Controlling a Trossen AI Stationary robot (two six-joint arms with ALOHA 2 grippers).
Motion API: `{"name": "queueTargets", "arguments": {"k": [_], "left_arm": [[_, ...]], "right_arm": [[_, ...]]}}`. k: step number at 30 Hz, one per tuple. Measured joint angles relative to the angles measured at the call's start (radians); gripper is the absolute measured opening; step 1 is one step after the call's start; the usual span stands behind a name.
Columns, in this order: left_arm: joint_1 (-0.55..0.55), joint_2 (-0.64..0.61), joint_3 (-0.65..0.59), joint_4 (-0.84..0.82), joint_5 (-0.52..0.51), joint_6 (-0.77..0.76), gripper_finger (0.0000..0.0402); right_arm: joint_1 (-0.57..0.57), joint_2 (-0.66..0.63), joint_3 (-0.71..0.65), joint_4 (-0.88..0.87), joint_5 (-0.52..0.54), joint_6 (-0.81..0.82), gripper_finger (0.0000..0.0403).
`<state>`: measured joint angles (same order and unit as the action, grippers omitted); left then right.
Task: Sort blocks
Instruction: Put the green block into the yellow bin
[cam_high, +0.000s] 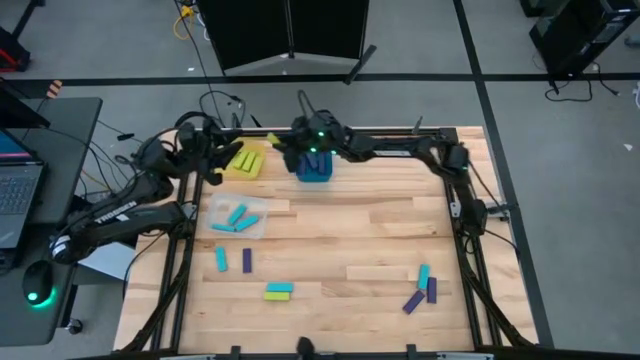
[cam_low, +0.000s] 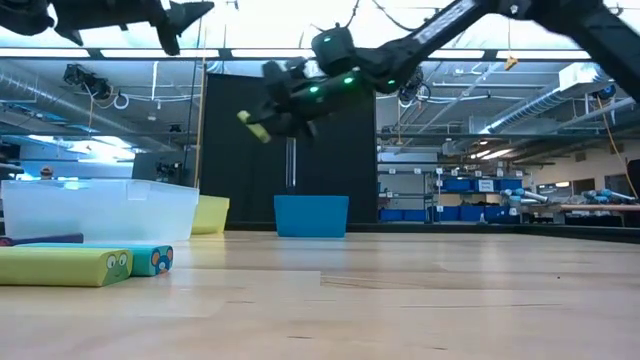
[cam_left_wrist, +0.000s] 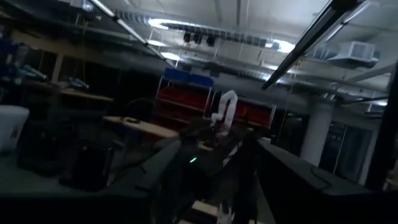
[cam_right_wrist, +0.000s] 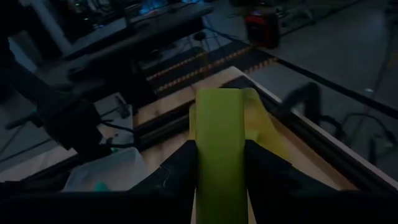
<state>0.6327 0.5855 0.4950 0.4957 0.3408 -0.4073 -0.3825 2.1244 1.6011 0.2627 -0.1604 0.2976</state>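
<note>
Sorting judged partly done: a lime block (cam_right_wrist: 217, 134) is held clamped in the right gripper (cam_right_wrist: 219, 163) near the yellow bin (cam_high: 243, 163) at upper centre, loose blocks (cam_high: 425, 288) left on the table (cam_high: 360, 235); left gripper is empty and part open.

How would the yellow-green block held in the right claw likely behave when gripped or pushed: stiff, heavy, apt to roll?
The yellow-green block probably stays stiff: it juts straight from the right claw without sagging. It seems light, since a pinch at one end holds it aloft. Its flat faces suggest it would slide, not roll.
</note>
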Motion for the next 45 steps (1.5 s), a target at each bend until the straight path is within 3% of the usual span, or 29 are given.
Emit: {"name": "queueTargets", "arguments": {"k": [11, 19, 34, 45], "left_arm": [[0.000, -0.050, 0.000, -0.001, 0.037, -0.048, 0.0209], [0.000, -0.050, 0.000, -0.001, 0.039, -0.050, 0.0209], [0.000, -0.049, 0.000, 0.000, 0.039, -0.049, 0.0209], [0.000, -0.050, 0.000, 0.011, 0.038, -0.049, 0.0209]], "right_arm": [[-0.013, 0.319, 0.487, -0.152, -0.086, 0.016, 0.0122], [-0.010, 0.509, 0.742, -0.200, -0.103, 0.091, 0.0123], [-0.012, 0.543, 0.750, -0.166, -0.040, 0.138, 0.0123], [0.012, 0.542, 0.750, -0.005, 0.122, 0.147, 0.0131]]}}
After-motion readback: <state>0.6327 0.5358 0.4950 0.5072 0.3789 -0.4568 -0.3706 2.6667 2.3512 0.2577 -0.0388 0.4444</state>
